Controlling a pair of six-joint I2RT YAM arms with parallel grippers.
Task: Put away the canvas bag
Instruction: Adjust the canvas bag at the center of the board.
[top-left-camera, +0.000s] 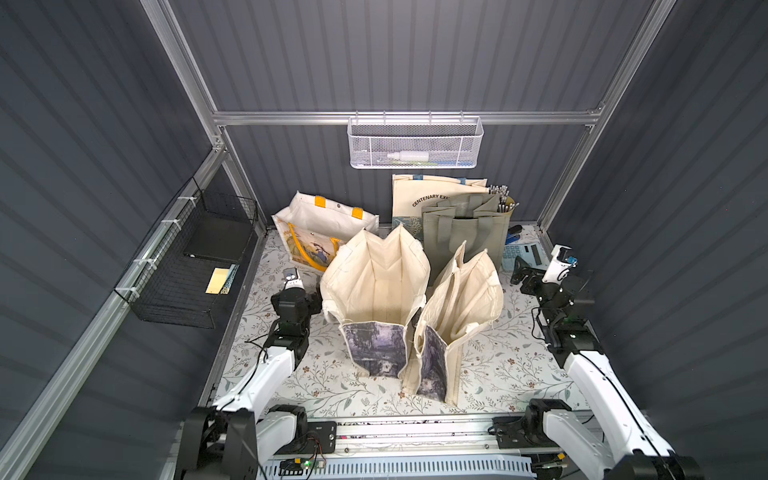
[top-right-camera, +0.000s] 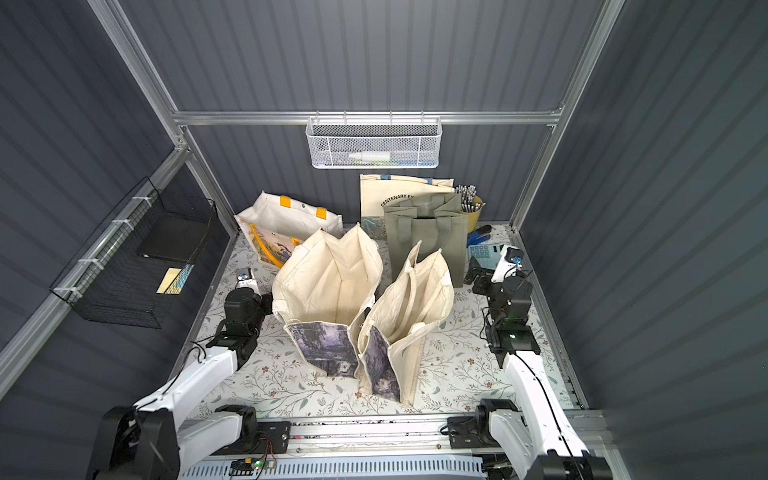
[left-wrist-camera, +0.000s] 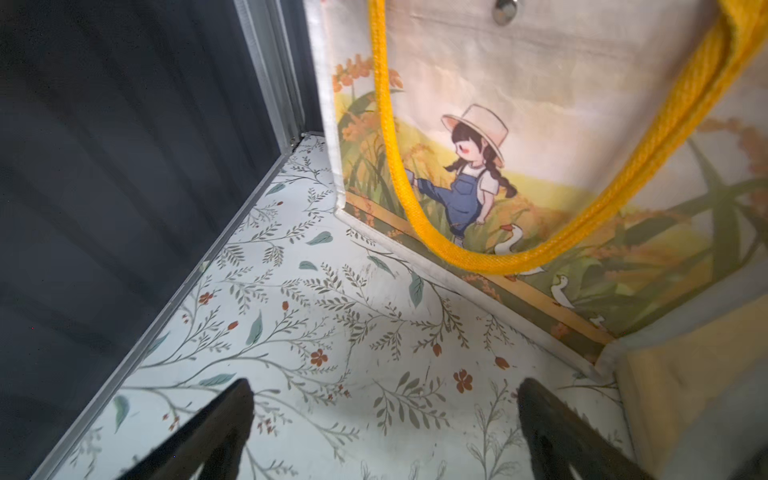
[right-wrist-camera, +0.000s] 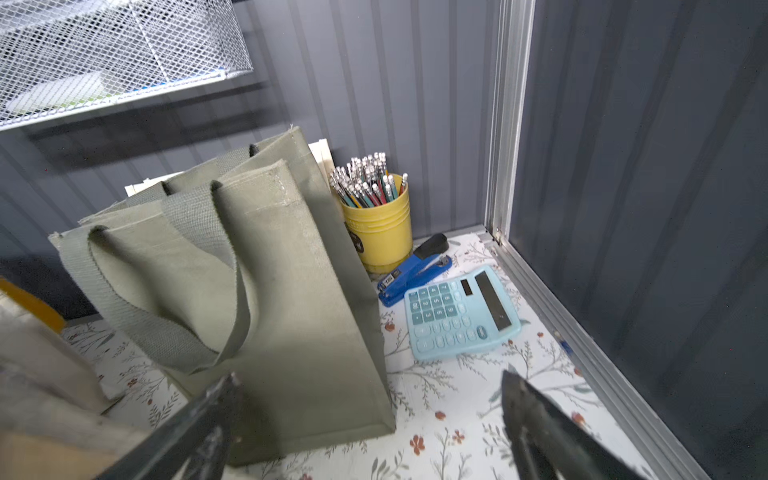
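Left end effector (left-wrist-camera: 385, 386), right end effector (right-wrist-camera: 370, 375) — wide, beside canvas bags (top-left-camera: 376, 282)

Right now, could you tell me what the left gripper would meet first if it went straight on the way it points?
Most likely the lower front of the illustrated tote bag, near its yellow handle. Only floral table cover lies between it and the open left gripper; depth is uncertain.

Cream, purple-printed wide bag (top-left-camera: 374, 286) is standing upright, gaping open, on the table (top-left-camera: 519, 365), narrow bag (top-left-camera: 461, 303) standing just beside.
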